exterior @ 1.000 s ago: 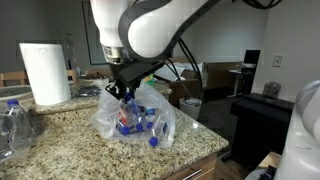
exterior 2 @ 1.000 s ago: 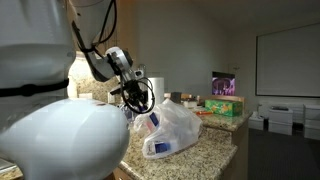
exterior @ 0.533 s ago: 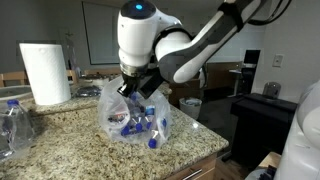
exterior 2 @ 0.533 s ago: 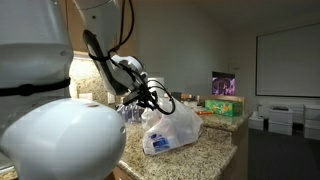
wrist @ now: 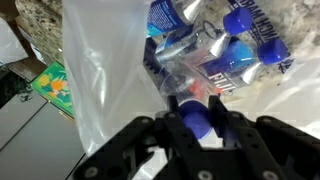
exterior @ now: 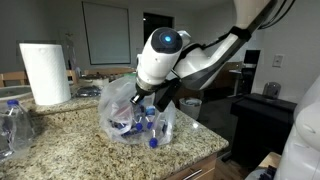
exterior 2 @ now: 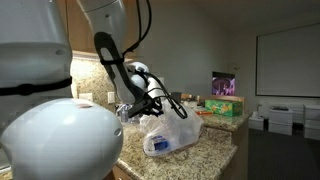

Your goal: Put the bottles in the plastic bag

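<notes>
Setting: A speckled granite tabletop (exterior: 60, 140) in a kitchen-like room. A white paper towel roll (exterior: 45, 72) stands upright towards one end.

Plastic bag: The plastic bag (exterior: 125, 110) sits slumped in the middle of the tabletop. It is crinkly and see-through, and its mouth gapes upward so that things can be lowered in from above. In an exterior view a bottle's blue label (exterior 2: 160, 147) shows through the film low on the side.

Bottles in the bag: Several small bottles (wrist: 215, 50) with blue caps lie jumbled at the bottom, touching one another and visible through the film.

Bottles outside: More clear spare bottles (exterior: 12, 125), one showing a blue cap, rest at the tabletop's edge. They are well apart from the bag, on the paper towel side.

Arm: The robot arm (exterior: 165, 55) bends over the bag with its wrist angled down into the opening.

Pincer: The pincer (wrist: 200, 128) is inside the bag's mouth. Its fingers are narrowed onto the blue cap of a held bottle (wrist: 197, 112), one finger on each side. It seems to grip at the cap end so that the body points down towards the pile.

Stage: In my judgement the held bottle is low enough to be let go onto the others.

Risk: The thin film lies just beside the fingers and could snag and lift with them.
</notes>
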Controlling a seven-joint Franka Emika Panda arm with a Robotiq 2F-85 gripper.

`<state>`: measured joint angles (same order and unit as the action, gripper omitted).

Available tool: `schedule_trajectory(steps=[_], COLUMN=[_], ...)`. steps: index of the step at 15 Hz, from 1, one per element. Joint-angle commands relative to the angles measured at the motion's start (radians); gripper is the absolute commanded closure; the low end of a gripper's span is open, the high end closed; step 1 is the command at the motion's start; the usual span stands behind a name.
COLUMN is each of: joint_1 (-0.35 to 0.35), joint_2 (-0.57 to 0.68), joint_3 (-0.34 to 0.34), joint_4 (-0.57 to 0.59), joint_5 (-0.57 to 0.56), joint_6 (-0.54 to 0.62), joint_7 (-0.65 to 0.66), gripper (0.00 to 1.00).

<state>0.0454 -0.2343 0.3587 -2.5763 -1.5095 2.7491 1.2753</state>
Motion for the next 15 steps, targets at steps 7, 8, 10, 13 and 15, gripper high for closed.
schedule_trajectory(steps=[7, 8, 10, 13, 15], joint_1=[-0.005, -0.003, -0.001, 0.066, 0.084], joint_2=[0.103, 0.118, 0.147, 0.176, 0.178], joint_3=[0.009, 0.009, 0.01, -0.056, -0.078], joint_4=[-0.039, -0.035, -0.026, -0.001, 0.021], joint_5=[-0.131, -0.119, -0.105, -0.066, -0.023], joint_6=[-0.085, -0.106, -0.149, -0.208, -0.234], joint_7=[0.11, 0.106, 0.112, 0.115, 0.106], gripper=[0.57, 0.4, 0.28, 0.1, 0.01])
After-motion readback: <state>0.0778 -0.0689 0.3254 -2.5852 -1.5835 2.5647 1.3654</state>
